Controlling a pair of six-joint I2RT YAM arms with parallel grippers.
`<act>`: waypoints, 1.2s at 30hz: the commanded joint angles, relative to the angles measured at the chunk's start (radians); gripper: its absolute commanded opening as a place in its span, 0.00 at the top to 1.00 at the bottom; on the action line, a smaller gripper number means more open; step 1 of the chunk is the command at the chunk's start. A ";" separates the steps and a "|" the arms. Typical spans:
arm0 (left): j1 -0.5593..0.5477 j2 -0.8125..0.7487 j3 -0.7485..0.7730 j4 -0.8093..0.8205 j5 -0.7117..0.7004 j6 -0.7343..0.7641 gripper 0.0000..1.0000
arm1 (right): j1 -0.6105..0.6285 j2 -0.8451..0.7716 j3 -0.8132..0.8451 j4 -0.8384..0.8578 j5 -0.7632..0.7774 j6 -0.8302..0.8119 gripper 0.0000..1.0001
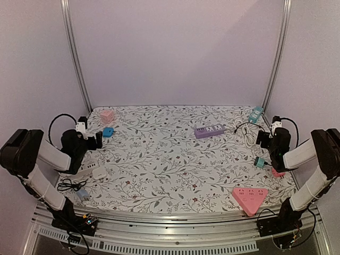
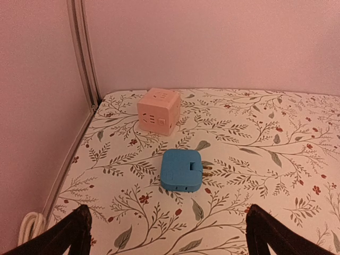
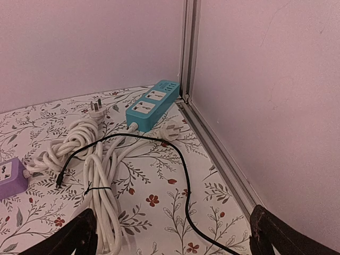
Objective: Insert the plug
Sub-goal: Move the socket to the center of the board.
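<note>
A blue plug adapter lies flat with its metal prongs pointing right; it also shows in the top view. A pink cube socket stands behind it, near the back left corner. My left gripper is open and empty, just short of the adapter. My right gripper is open and empty over a white cable bundle. A teal power strip with a white plug beside it lies in the back right corner.
A purple power strip lies mid-back. A pink triangular socket sits front right. A white adapter and a black cable lie front left. A thin black cable crosses the cloth. A second white plug lies near the wall. Frame posts stand at the corners.
</note>
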 commanded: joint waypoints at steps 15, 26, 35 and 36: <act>-0.008 -0.122 0.134 -0.337 -0.249 -0.093 0.01 | 0.001 -0.208 0.636 -1.128 -0.156 0.128 0.04; -0.353 -0.103 0.761 -1.113 -0.208 0.141 0.01 | 0.120 0.046 1.030 -1.594 -0.209 0.253 0.14; -0.580 0.113 1.026 -1.255 -0.069 0.291 0.00 | 0.264 0.580 1.595 -1.872 -0.180 0.202 0.01; -0.591 0.132 1.042 -1.256 -0.059 0.290 0.00 | 0.263 0.627 1.653 -1.893 -0.180 0.205 0.01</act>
